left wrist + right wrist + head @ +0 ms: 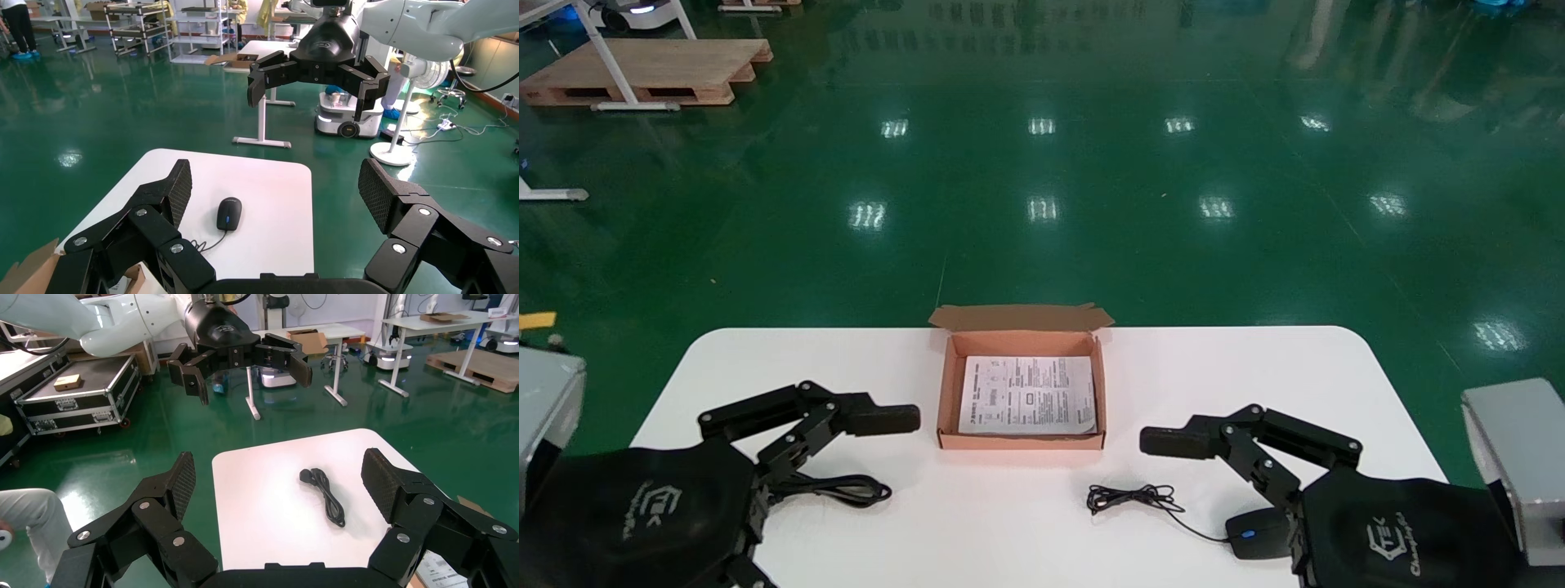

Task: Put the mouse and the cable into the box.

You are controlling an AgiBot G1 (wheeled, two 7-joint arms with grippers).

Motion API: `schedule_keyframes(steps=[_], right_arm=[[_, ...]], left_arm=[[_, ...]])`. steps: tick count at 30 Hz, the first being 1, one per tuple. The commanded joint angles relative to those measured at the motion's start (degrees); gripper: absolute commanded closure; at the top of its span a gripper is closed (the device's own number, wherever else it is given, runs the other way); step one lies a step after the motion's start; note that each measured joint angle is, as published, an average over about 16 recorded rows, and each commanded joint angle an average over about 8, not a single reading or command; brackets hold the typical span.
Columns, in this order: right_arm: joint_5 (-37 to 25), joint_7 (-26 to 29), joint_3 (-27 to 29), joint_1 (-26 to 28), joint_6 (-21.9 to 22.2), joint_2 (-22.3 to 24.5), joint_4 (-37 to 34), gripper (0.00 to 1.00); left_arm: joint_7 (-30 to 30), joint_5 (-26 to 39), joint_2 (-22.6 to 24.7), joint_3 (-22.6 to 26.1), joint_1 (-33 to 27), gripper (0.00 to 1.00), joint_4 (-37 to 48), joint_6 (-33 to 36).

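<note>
Both left tool (276, 190) and right tool (280, 478) gape wide, empty.

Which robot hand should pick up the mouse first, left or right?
Right. The mouse lies just beside the open right gripper. The left gripper is on the far side of the box, nearer the black cable.

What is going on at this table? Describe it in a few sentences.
A two-armed robot is set to pack a mouse and a cable into a box, but nothing is packed yet. The open box sits mid-table and holds only a paper sheet. The mouse lies by the right gripper, and the cable by the left gripper. Both grippers are open and empty, one on each side of the box.
</note>
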Motion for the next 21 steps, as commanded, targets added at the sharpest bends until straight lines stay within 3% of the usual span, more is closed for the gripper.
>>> schedule_keyframes(steps=[1, 21], right_arm=[[0.0, 0.0, 0.0, 0.0, 0.0, 0.0, 0.0, 0.00], [0.0, 0.0, 0.0, 0.0, 0.0, 0.0, 0.0, 0.00]], left_arm=[[0.0, 0.0, 0.0, 0.0, 0.0, 0.00, 0.0, 0.0], [0.0, 0.0, 0.0, 0.0, 0.0, 0.00, 0.0, 0.0]])
